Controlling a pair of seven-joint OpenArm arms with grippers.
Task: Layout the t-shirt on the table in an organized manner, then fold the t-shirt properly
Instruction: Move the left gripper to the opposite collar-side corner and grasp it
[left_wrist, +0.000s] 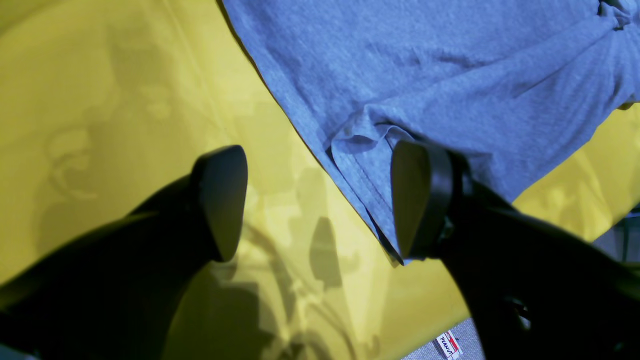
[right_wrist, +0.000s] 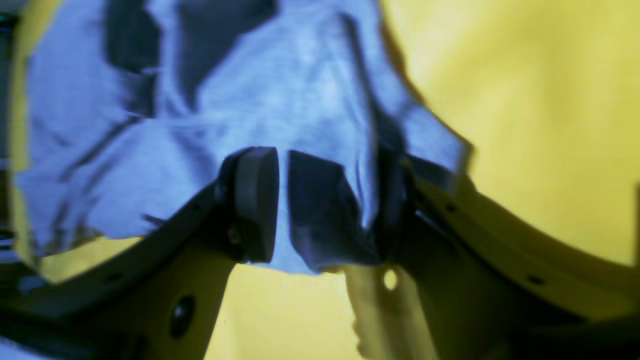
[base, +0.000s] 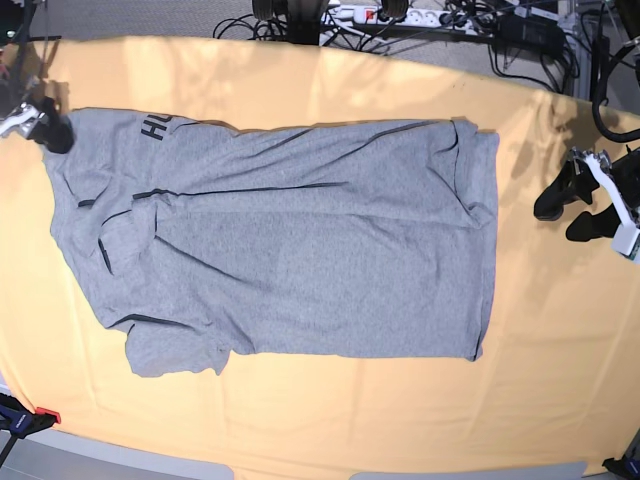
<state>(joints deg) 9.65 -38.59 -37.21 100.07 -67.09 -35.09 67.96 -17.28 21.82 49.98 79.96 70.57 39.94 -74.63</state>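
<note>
Pale yellow-orange cloth worktop (base: 300, 420) is carrying the rumpled heather-grey cotton t-shirt (base: 300, 240), so laying-out is ongoing. Right gripper (right_wrist: 325, 210) is open around its corner; left gripper (left_wrist: 320, 200) is hanging released, needing the hem next.

1. Base view looks straight down from high above, taking in the whole table (base: 330, 420) and shirt (base: 300, 240).
2. Both wrist views sit close behind their jaws, sharing that shirt's edges.

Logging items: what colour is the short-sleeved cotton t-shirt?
Heather grey t-shirt, with black lettering; clearest in the base view.
</note>
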